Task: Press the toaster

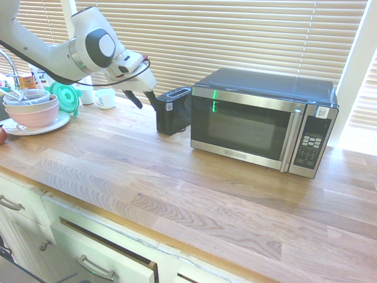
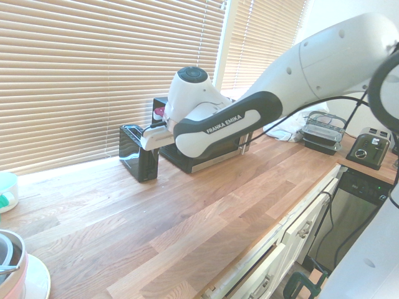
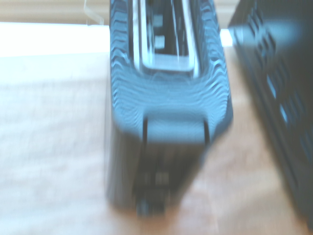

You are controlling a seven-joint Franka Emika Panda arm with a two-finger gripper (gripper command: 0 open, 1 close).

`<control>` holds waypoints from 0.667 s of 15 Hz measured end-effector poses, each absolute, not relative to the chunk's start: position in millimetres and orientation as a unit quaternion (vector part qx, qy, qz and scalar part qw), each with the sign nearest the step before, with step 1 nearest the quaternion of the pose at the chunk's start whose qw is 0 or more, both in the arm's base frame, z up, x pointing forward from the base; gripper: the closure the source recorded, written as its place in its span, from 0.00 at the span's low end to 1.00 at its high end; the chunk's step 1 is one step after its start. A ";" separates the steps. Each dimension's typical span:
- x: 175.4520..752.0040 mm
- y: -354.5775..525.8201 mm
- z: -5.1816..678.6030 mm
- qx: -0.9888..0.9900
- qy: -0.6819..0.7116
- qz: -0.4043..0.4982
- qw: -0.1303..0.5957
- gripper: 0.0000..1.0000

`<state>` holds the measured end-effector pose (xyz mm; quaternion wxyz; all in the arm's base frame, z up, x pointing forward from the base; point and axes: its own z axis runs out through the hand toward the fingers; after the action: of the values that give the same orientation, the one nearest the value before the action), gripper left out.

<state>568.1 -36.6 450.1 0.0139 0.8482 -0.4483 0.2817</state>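
Wooden worktop (image 1: 147, 188) beneath a window with slatted blinds (image 1: 235, 35). The toaster (image 1: 172, 111) stands upright near the window edge, just beside the microwave (image 1: 259, 121), on its side away from the keypad. The gripper (image 1: 141, 101), its fingers spread and grasping nothing, is close to the toaster's end; whether it touches cannot be told. This placing probably serves to bring a fingertip down on the lever, presumably at that end; open fingers may straddle it, so closing them first could give a firmer single point of pressure. The narrow end probably offers the handiest approach, the microwave restricting one long side. The toaster is a narrow, boxy, black appliance, glossy, with silvery slot trim on top and a small white label.
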 end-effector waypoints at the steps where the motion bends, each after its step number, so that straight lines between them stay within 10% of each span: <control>1: 579.9 -38.5 453.4 0.847 -0.448 0.285 0.012 0.00; 5: 607.8 -40.7 455.3 0.854 -0.438 0.280 0.008 0.00; 6: 609.8 -38.8 452.8 0.860 -0.431 0.273 0.006 1.00; 10: 611.1 -31.6 444.7 0.872 -0.416 0.256 0.004 1.00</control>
<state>611.1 -31.6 444.7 0.0044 0.8723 -0.4164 0.2563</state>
